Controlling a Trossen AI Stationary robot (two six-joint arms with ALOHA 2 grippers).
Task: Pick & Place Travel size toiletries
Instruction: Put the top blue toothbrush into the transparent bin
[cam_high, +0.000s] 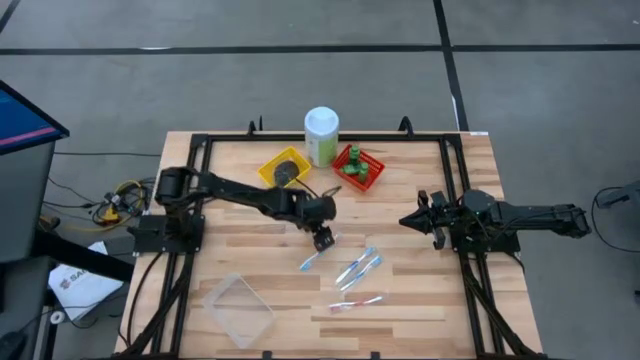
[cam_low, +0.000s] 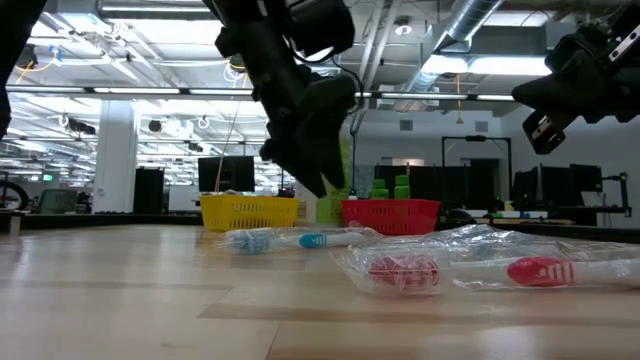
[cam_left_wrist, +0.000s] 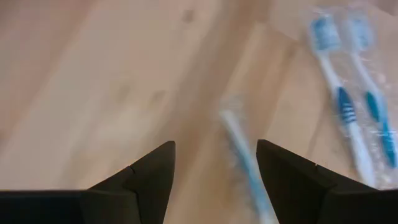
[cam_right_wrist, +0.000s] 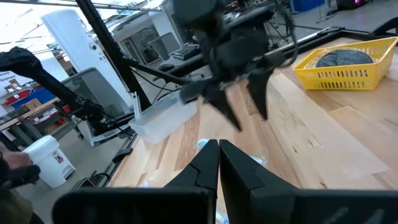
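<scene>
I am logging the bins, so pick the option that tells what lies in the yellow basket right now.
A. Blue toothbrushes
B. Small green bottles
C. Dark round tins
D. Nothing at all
C. In the high view the yellow basket holds the dark round tins, also seen in the right wrist view; the green bottles stand in the red basket, and the toothbrushes lie on the table.

toothbrush blurred btwn left pincer fingers, cut off
</scene>
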